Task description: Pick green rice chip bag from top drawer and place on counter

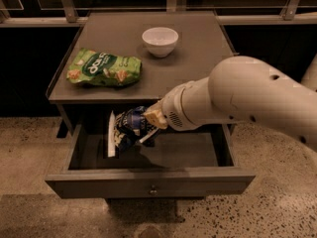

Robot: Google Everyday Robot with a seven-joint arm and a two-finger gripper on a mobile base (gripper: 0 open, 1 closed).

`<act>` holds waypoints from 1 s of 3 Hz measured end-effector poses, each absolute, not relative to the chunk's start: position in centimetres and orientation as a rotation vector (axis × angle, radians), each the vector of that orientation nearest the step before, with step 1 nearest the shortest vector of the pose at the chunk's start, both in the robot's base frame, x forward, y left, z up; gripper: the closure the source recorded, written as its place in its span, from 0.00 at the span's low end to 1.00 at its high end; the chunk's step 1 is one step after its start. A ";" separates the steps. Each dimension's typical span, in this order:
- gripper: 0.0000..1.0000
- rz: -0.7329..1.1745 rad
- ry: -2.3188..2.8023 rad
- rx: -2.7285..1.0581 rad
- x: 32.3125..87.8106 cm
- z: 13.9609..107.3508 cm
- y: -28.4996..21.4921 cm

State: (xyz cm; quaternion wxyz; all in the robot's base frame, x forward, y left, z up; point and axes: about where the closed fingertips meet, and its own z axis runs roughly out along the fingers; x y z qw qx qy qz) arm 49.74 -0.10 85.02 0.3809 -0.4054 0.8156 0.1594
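Note:
The green rice chip bag (pixel 127 128) is a small dark blue foil bag with white lettering and a silvery white edge. My gripper (pixel 151 120) is shut on its right side and holds it lifted above the floor of the open top drawer (pixel 148 181), just below the front edge of the counter (pixel 193 58). My large white arm reaches in from the right and hides the drawer's right rear part. The drawer's small round knob (pixel 153 188) shows on its front panel.
A larger bright green snack bag (pixel 104 68) lies on the counter's left side. A white bowl (pixel 160 41) stands at the counter's back middle. Speckled floor lies in front of and beside the cabinet. A dark railing and glass run behind.

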 end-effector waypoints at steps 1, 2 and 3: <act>1.00 0.372 2.020 -1.104 49.3 88.9 -1.8; 1.00 0.293 1.981 -1.129 48.8 93.5 -4.1; 1.00 0.228 1.961 -1.074 49.3 95.9 -7.0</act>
